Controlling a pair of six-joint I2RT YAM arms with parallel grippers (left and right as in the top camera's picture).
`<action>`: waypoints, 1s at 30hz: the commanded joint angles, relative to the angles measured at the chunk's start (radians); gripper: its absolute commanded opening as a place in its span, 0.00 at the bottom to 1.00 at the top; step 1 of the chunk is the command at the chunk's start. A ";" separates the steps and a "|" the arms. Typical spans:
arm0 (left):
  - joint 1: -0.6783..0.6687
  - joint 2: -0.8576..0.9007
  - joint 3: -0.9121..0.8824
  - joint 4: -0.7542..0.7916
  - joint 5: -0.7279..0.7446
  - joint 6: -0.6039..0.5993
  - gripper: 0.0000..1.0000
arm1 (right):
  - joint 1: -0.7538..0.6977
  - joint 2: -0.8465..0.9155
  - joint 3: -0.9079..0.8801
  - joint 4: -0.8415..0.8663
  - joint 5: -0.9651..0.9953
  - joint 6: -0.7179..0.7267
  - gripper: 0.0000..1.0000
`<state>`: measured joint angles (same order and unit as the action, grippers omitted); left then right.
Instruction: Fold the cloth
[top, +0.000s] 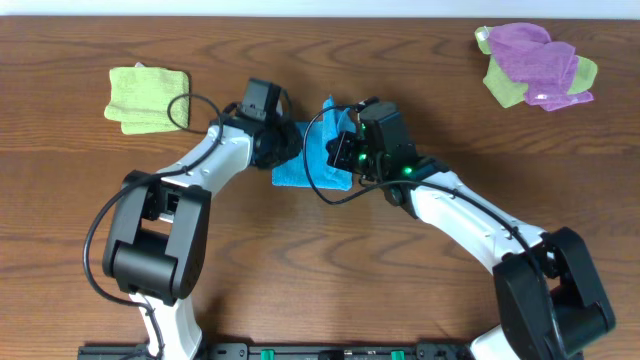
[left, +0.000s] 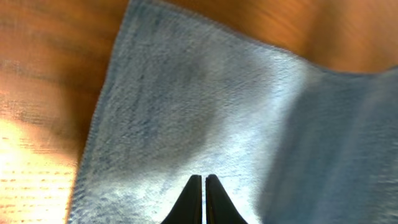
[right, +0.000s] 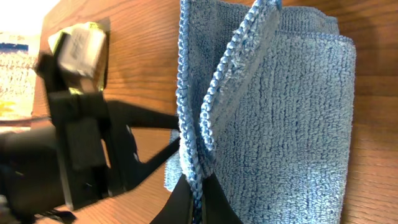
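The sky-blue cloth (top: 312, 162) lies folded at the middle of the table, between my two grippers. My right gripper (top: 342, 152) is shut on the cloth's stitched edges (right: 194, 134), which run up from its jaws (right: 196, 190) as lifted layers. The rest of the cloth (right: 298, 118) lies doubled to the left of that edge. My left gripper (top: 292, 148) is at the cloth's left side, shut with nothing between its fingertips (left: 204, 179), which sit just over the flat cloth (left: 186, 93). The left gripper's black body (right: 81, 149) shows in the right wrist view beside the held edge.
A light green cloth (top: 147, 96) lies folded at the back left. A purple cloth (top: 535, 55) is heaped on another green cloth (top: 500, 88) at the back right. Bare wooden table (top: 400, 290) surrounds the cloth.
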<state>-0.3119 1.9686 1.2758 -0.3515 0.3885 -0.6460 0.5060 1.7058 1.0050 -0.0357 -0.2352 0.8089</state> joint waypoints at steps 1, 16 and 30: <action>0.001 -0.002 0.074 -0.042 -0.008 0.058 0.05 | 0.014 -0.015 0.038 0.001 0.015 0.009 0.01; 0.172 -0.008 0.229 -0.188 -0.022 0.087 0.06 | 0.046 0.034 0.065 0.018 0.037 -0.002 0.01; 0.264 -0.062 0.229 -0.198 -0.032 0.119 0.06 | 0.088 0.163 0.179 -0.029 0.036 -0.014 0.01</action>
<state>-0.0628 1.9434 1.4811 -0.5453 0.3672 -0.5472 0.5816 1.8488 1.1629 -0.0628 -0.2054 0.8070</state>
